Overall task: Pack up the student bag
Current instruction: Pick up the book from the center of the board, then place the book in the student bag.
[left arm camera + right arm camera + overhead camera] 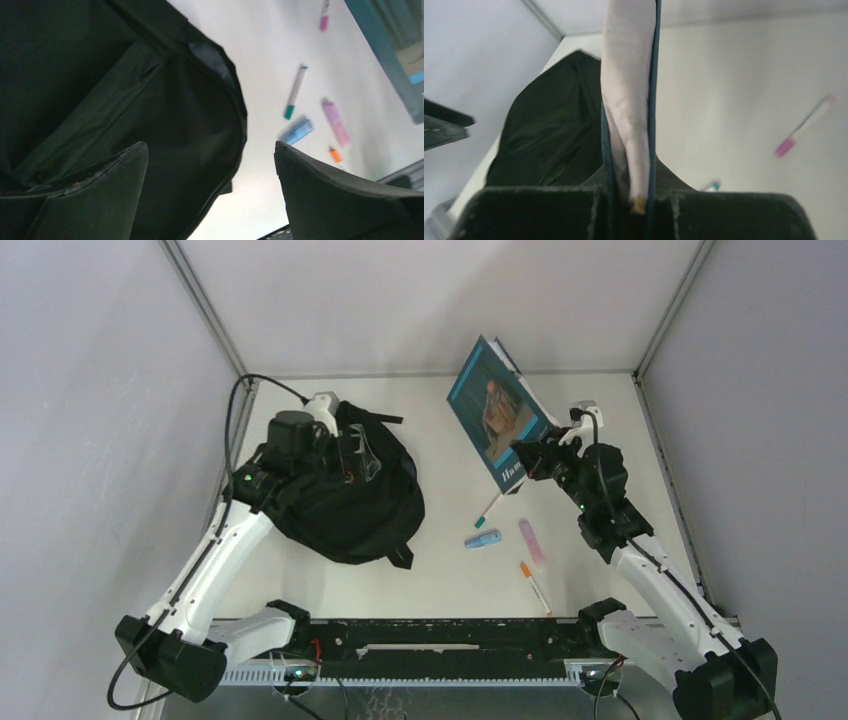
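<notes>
The black student bag (350, 495) lies on the left half of the table, rounded, with a strap end at its lower right. My left gripper (338, 455) is over the bag's top, jaws wide open; in the left wrist view (210, 192) the bag's zip edge (100, 100) runs between the fingers, ungripped. My right gripper (525, 455) is shut on the lower corner of a teal book (495, 410), held tilted above the table to the right of the bag. In the right wrist view the book's white page edge (631, 100) rises from the shut jaws (639, 205), the bag (549, 135) behind.
On the table between the arms lie a green-capped pen (488, 510), a blue highlighter (483, 539), a pink highlighter (531, 540) and an orange pen (533, 585). Grey walls close in the left, back and right sides. The black base rail (450, 640) runs along the near edge.
</notes>
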`<state>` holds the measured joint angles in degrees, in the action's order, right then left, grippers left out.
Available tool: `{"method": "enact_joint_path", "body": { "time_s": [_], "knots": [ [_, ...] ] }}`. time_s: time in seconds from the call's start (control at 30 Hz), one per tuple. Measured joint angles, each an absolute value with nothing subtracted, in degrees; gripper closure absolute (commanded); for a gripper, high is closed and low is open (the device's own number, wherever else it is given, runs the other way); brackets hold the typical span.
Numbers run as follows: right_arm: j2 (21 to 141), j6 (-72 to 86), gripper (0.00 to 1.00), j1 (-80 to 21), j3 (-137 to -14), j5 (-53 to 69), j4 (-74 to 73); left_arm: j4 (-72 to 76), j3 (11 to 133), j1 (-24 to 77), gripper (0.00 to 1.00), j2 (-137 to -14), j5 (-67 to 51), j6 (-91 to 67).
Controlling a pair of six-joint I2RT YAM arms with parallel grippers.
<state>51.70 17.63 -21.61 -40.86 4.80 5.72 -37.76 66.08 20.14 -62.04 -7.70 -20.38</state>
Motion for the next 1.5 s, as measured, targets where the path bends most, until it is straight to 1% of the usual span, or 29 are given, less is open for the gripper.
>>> {"method": "enact_joint_path", "body": {
  "time_s": [0.13,0.27,0.5,0.57,0.63,0.67,0.93,1.13,1.2,1.27,1.37,1.5],
  "knots": [
    [52.14,25.89,1.0,-17.61,-40.86,13.41,-1.72,-37.3,63.22,25.52,0.0,-62.67,-0.73,-17.17],
    [52.84,31.57,1.0,-14.9,-40.86,19.51,-5.08,-37.43,60.9,30.2,0.0,-63.24,3.6,-14.06],
    [52.93,36.64,1.0,-8.78,-40.86,24.21,-8.08,-40.05,60.84,40.75,0.0,-69.71,11.46,-9.67],
    [52.93,37.21,1.0,-7.46,-40.86,24.6,-8.82,-41.08,60.84,42.26,0.05,-72.14,13.26,-9.34],
    [52.93,37.76,1.0,-6.63,-40.86,24.6,-9.65,-41.63,60.84,42.48,0.14,-73.84,14.52,-8.99],
    [52.93,37.91,1.0,-6.37,-40.86,24.6,-10.02,-41.89,60.86,42.48,0.16,-74.7,15.03,-8.97],
    [52.95,38.72,1.0,-6.07,-40.86,25.02,-11.0,-43.0,60.97,42.48,0.19,-77.47,14.85,-9.02],
    [54.13,39.16,1.0,-6.02,-40.86,25.74,-10.96,-42.96,60.97,42.46,0.14,-77.49,12.62,-9.1],
    [54.57,39.2,1.0,-6.02,-40.86,25.89,-10.96,-42.87,60.97,42.48,0.14,-77.38,10.72,-9.17],
    [54.76,39.24,1.0,-6.0,-40.86,25.98,-10.94,-42.5,60.95,42.48,0.18,-77.14,8.67,-9.3],
    [54.94,39.38,1.0,-6.0,-40.86,26.06,-10.87,-41.3,60.95,42.48,0.26,-76.86,6.81,-10.17],
    [54.98,39.81,1.0,-6.0,-40.58,26.41,-9.87,-40.75,60.97,42.48,0.29,-77.69,7.77,-11.29]
  ]
}}
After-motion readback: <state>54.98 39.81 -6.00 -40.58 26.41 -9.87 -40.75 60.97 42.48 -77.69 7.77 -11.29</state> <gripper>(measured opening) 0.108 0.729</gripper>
